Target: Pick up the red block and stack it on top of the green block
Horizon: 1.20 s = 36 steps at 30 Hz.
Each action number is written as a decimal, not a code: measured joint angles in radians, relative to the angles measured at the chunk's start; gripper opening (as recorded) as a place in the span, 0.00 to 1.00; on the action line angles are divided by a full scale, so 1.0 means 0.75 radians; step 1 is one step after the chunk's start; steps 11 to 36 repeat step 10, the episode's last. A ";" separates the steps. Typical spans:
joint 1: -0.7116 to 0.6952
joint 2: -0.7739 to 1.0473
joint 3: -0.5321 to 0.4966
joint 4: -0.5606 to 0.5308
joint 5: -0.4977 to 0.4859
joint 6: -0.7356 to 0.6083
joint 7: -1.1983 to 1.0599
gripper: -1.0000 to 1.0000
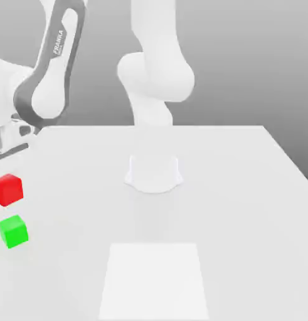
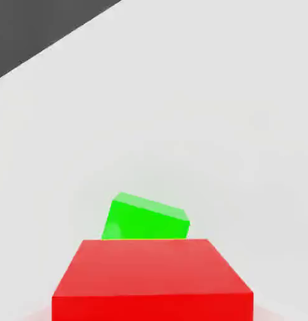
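Jaws shut on matte red block, abv green block.

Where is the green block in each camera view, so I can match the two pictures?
Exterior view: the green block sits on the white table at the exterior view's far left, just below the red block.
Hand view: the green block lies just beyond the red block.
Shared landmark: the red block above it.
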 joint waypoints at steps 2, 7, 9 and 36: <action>0.018 0.074 0.011 0.008 0.004 0.068 0.004 0.00; 0.017 0.204 0.013 0.013 0.005 0.190 0.005 1.00; 0.017 0.204 0.013 0.013 0.005 0.190 0.005 1.00; 0.017 0.204 0.013 0.013 0.005 0.190 0.005 1.00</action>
